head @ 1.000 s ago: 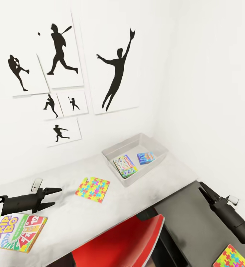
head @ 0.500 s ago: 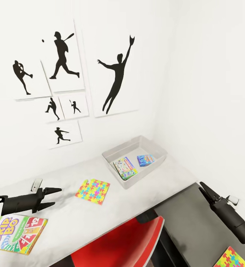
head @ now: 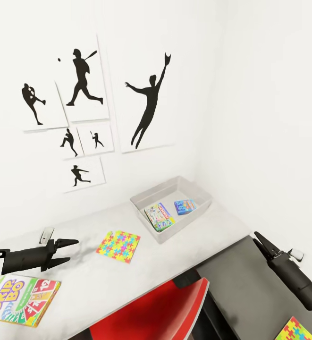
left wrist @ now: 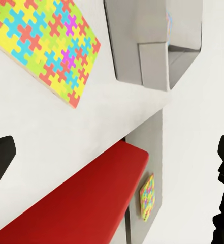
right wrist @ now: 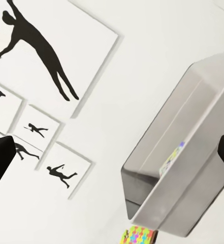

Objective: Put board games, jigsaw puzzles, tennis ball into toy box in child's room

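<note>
Two board games [head: 159,216] already lie flat inside the toy box [head: 141,202] at the back of the pale table [head: 127,278], so those look done. Third game, Skip-Bo [head: 21,293], lies flat at the near left edge, long axis running left-right, just below the left gripper [head: 70,250], likely next pick. Left gripper hovers open, holding nothing. Right gripper [head: 261,242] over the dark section, nothing held; opening cannot be told in the head view, wrist view shows tips wide apart. Puzzle [head: 118,243] flat mid-table, corners skewed; second puzzle [head: 295,329] near right corner.
</note>
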Tool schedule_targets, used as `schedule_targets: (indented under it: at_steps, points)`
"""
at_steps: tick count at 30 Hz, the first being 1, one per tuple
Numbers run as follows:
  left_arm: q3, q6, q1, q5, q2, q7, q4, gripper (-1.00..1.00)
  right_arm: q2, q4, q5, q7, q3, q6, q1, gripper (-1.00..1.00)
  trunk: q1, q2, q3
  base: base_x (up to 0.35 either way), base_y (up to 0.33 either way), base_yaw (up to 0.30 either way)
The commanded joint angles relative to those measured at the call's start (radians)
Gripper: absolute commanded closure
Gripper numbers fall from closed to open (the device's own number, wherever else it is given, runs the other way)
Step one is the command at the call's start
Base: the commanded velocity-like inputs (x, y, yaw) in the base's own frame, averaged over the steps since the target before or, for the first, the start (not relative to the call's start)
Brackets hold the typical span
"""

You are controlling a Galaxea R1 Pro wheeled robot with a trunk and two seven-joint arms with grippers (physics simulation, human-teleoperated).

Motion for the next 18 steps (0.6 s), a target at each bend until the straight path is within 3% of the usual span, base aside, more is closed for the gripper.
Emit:
schedule_targets:
  at_steps: [1, 18]
  points:
    - [-0.003, 0.0, -0.001, -0.008, 0.001, -0.01, 0.001, -1.0, 0.0, 0.0, -0.003, 0.001, -0.001, 0.006, -0.001, -1.0, 0.001, -0.002, 0.0, 0.0, 0.0, 0.0]
    - [0.003, 0.003, -0.002, -0.008, 0.003, -0.014, -0.001, -1.0, 0.0, 0.003, -0.001, 0.001, -0.001, 0.006, -0.001, -1.0, 0.001, -0.002, 0.028, 0.0, 0.0, 0.0]
